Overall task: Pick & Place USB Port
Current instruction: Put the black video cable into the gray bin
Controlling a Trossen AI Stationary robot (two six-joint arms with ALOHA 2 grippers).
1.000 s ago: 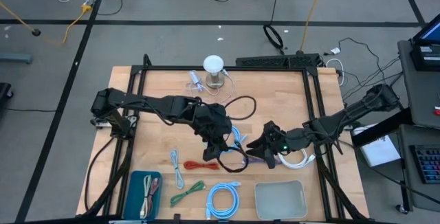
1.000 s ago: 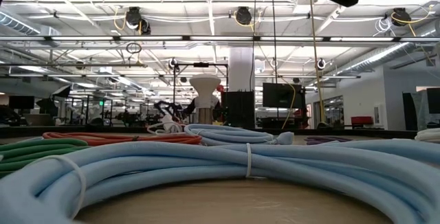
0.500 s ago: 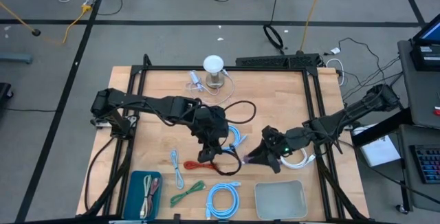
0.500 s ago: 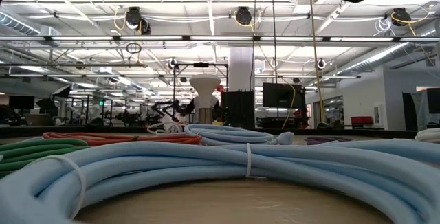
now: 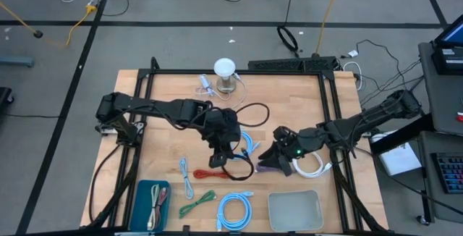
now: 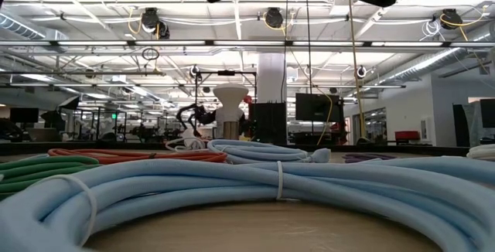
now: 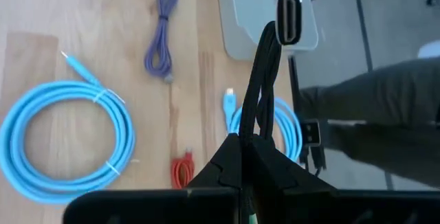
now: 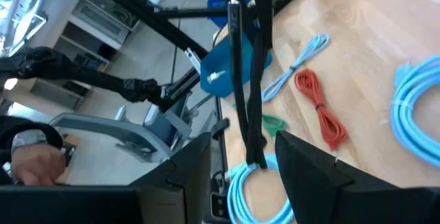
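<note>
A black cable (image 5: 250,110) with a flat metal-rimmed plug (image 7: 289,18) is held by my left gripper (image 5: 226,153) (image 7: 246,139) above the table's middle; the gripper is shut on it. My right gripper (image 5: 269,159) (image 8: 244,163) is open just to the right of it, above a purple cable (image 5: 268,166). In the right wrist view the black cable (image 8: 253,93) hangs between the open fingers; I cannot tell whether it touches them. The grey tray (image 5: 295,211) lies at the near edge. My left gripper pinches two strands of the black cable (image 7: 260,129) side by side between its two fingers, coming from above. The plug end sticks out past the fingertips, clear of the table. The cable's other loops (image 5: 243,169) trail around the gripper.
On the table lie light blue coils (image 5: 235,211) (image 5: 247,145), a red cable (image 5: 210,173), a green cable (image 5: 197,203), a thin light blue cable (image 5: 187,178) and a white cable (image 5: 311,168). A blue tray (image 5: 152,203) holds cables at the near left. A white-domed stand (image 5: 225,73) is at the far edge.
My right gripper dipped toward the near edge, then came back and ended a little nearer the left gripper and the black cable. The left gripper shifted slightly, still shut on the cable, and the cable's lower loop swung with it.
</note>
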